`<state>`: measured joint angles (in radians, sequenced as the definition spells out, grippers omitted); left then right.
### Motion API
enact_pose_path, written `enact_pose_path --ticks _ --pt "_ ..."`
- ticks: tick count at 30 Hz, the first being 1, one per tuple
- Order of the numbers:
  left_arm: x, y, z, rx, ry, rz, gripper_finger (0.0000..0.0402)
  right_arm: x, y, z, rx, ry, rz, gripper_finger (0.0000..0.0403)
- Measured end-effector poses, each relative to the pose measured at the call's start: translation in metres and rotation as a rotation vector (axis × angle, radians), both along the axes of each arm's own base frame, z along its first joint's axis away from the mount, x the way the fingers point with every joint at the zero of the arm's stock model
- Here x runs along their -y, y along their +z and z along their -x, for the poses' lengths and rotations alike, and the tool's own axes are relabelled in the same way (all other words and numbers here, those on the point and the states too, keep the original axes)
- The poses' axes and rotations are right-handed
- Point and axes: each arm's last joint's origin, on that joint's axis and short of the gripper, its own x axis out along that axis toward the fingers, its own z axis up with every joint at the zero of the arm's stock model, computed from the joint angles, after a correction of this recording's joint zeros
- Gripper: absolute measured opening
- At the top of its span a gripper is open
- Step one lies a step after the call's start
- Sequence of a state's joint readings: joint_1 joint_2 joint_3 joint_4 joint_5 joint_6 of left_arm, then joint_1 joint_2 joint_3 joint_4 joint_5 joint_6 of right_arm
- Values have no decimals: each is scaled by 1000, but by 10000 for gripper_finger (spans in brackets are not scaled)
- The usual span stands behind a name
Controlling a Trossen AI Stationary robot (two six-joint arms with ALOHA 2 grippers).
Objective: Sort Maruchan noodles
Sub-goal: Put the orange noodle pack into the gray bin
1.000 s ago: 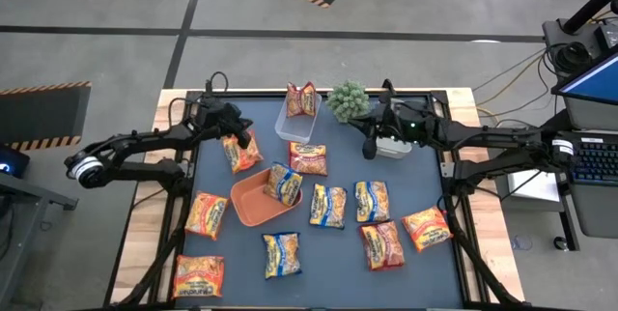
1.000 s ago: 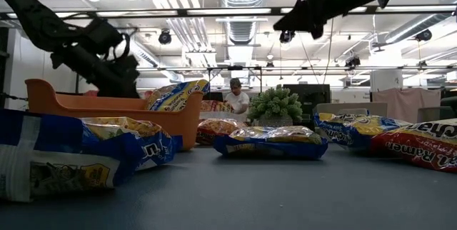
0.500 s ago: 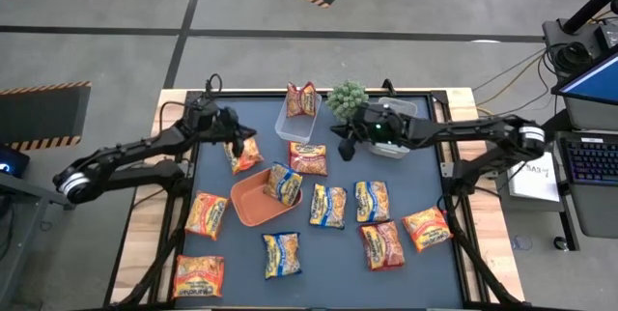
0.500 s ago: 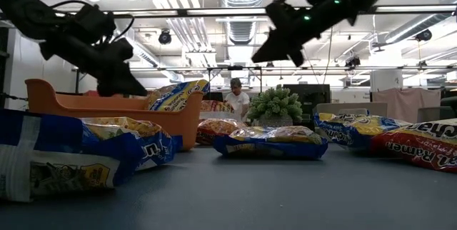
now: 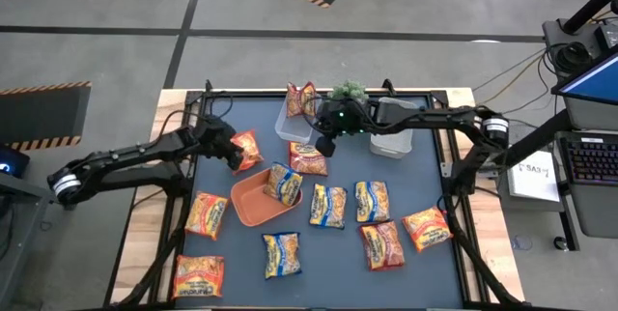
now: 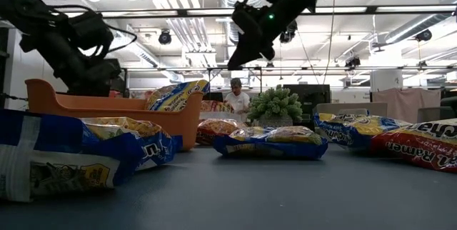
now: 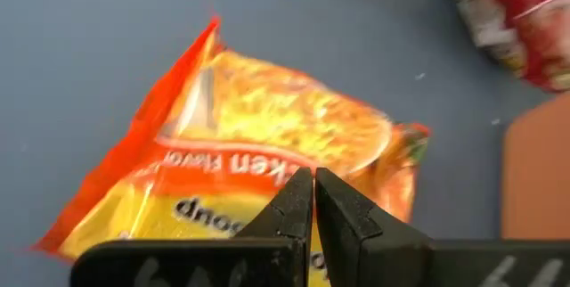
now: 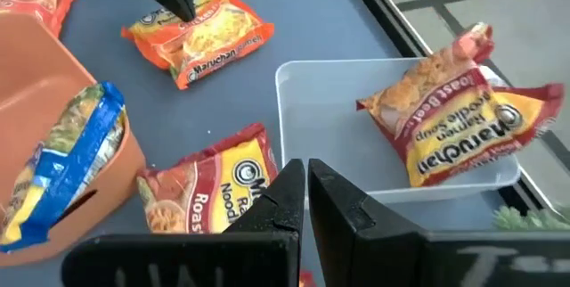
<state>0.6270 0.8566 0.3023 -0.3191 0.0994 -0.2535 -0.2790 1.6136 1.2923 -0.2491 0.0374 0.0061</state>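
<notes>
Maruchan noodles (image 5: 329,205) lie scattered flat on the dark worktop (image 5: 435,272) in the high view, one in the orange tray (image 5: 253,205) and one in a clear tub (image 5: 290,126). Both pincers hang closed and empty, the left pincer (image 5: 236,159) over an orange packet (image 5: 245,150), the right pincer (image 5: 323,146) near the tub. In the left wrist view this packet (image 7: 258,171) looks light, crinkly and slippery with a brittle block inside, so a gentle pinch across a short edge seems best.

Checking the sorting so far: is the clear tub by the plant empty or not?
Not empty. The tub holds one red packet, which leans tilted against its wall in the right wrist view.
</notes>
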Motion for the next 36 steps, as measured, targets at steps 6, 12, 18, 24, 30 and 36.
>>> enact_pose_path --ticks 6,12,18,24,30,36 --pt "-5 -10 -6 -55 34 23 0 -1 -6 -2 -40 8 -17 9" --pt "-16 -13 -14 -43 140 -88 0 -9 -10 -3 -65 20 -43 9" --pt "-20 1 -19 -21 132 -131 0 -21 -13 -1 -119 38 -67 9" --pt "-13 10 -16 37 111 -19 0 -27 -18 6 -216 29 -109 9" --pt "-7 13 -10 54 125 50 0 -27 -20 9 -241 43 -95 9" --pt "-8 16 -9 74 195 29 13 -27 -21 9 -247 71 -66 9"
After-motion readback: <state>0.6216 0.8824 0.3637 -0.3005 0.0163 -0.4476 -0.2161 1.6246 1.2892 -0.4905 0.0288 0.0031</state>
